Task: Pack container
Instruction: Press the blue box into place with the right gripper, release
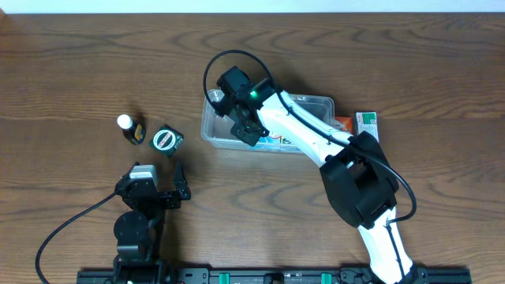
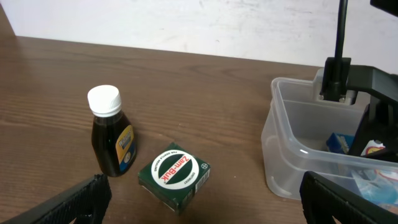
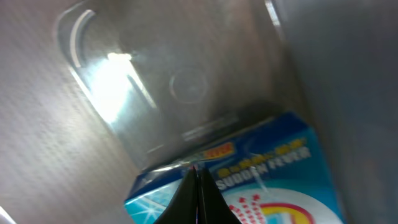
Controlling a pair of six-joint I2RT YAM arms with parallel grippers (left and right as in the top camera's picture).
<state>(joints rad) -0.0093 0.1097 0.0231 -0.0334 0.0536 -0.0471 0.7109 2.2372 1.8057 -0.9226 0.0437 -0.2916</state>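
Packing looks midway: the right pincer (image 3: 198, 180), tips pressed shut, sits inside the clear container (image 1: 207, 130) on the table (image 1: 79, 71) above a blue box (image 3: 273, 168), and the open left pincer (image 2: 205, 186) faces the Zam-Buk box (image 2: 174, 176) near the container, probably the next pick

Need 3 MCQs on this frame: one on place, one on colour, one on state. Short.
1. Where is the green box?
A. in the container
B. on the table, beside the bottle
C. in a gripper
2. What colour is the bottle's cap?
A. white
B. red
C. black
3. The left gripper is:
A. open
B. shut on the bottle
C. shut on the green box

Key: 1 B, it lies on bare wood outside the container. 2 A, the cap shows white above dark glass. 3 A, its fingers stand wide apart, gripping nothing.
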